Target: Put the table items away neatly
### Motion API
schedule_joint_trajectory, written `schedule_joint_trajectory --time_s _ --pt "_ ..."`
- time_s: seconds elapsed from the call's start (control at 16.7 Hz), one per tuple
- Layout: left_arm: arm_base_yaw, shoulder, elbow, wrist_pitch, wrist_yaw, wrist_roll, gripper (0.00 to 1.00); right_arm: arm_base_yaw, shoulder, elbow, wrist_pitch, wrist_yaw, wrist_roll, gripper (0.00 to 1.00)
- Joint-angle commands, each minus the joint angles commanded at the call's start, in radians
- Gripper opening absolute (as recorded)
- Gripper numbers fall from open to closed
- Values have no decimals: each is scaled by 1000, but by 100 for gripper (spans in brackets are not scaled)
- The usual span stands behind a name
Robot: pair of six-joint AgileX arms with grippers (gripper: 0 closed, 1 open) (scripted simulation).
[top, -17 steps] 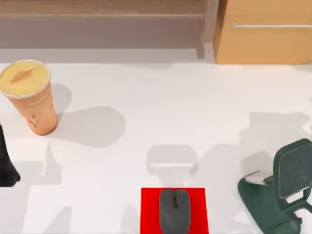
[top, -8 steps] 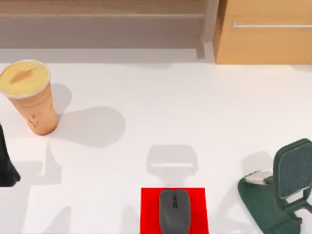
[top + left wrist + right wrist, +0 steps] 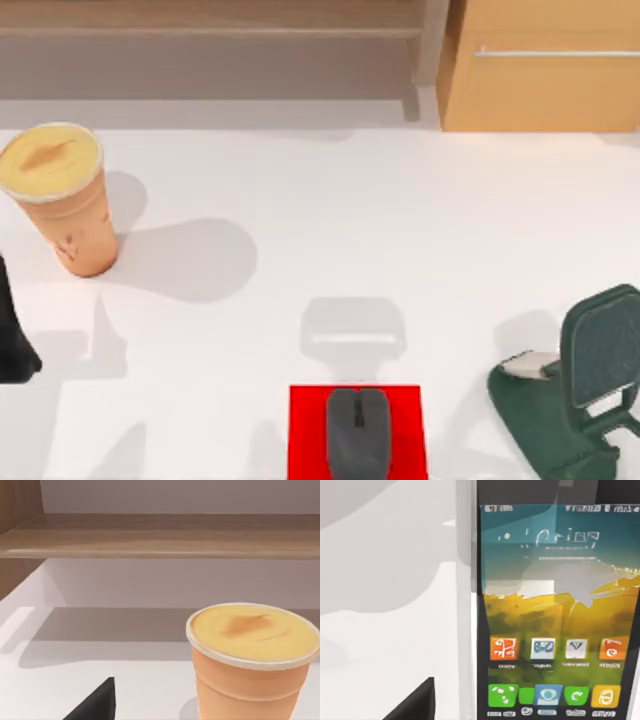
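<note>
Left arm (image 3: 14, 335) beside cup (image 3: 62, 195), smartphone (image 3: 552, 615) close before right wrist

Bright even light, soft grey shadows on table (image 3: 330, 210)

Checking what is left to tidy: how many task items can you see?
3: orange paper cup with yellow lid at the white table's left; dark grey computer mouse on the red mat; smartphone in the right wrist view.

On the surface (image 3: 380, 220), a lidded paper cup (image 3: 62, 200) stands at far left, a computer mouse (image 3: 358, 432) lies on a mat (image 3: 307, 432) at front centre, a phone stand (image 3: 565, 395) sits front right, and a shelf (image 3: 210, 30) and cabinet (image 3: 545, 70) stand behind.
</note>
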Motion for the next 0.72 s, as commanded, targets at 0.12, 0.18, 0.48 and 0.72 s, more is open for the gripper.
schedule_joint_trajectory --time_s 0.12,0.18,0.48,0.72 --pt "0 0 0 0 0 0 100 -1 15 -21 35 -1 2 100" --pt "0 0 0 0 0 0 100 0 27 -38 67 -1 2 100" --pt "0 0 0 0 0 0 100 2 97 -133 235 0 5 100" --pt "0 0 0 0 0 0 100 2 107 -146 255 0 5 100"
